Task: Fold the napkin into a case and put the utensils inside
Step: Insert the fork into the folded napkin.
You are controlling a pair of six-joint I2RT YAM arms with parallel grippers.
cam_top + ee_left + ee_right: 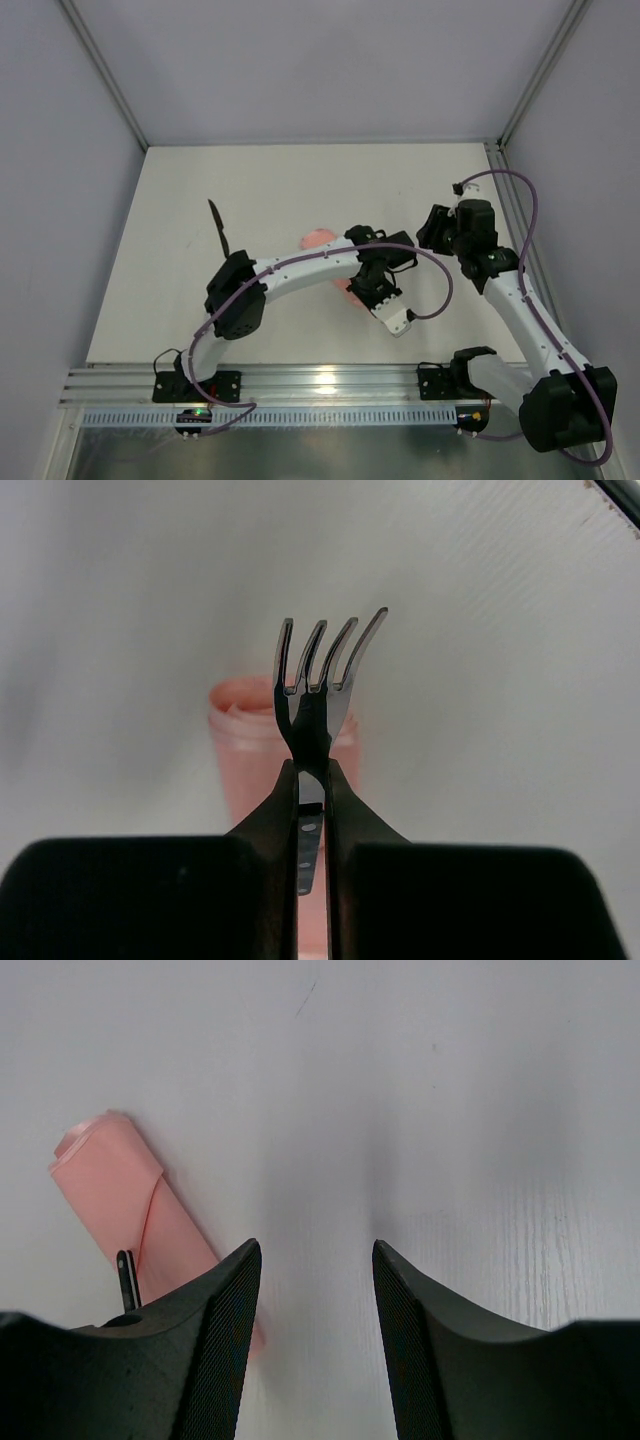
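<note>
The napkin is folded into a small pale-pink case with a diagonal pocket edge, lying left of my right gripper. That gripper is open over bare table. My left gripper is shut on the neck of the fork, whose tines point away above the case. From above, the left gripper hovers over the case, hiding most of it, and the right gripper is just to its right. The black knife lies on the table at the left, apart from both grippers.
The white table is walled by grey panels at the back and sides. A metal rail with the arm bases runs along the near edge. The left arm's purple cable loops between the two arms.
</note>
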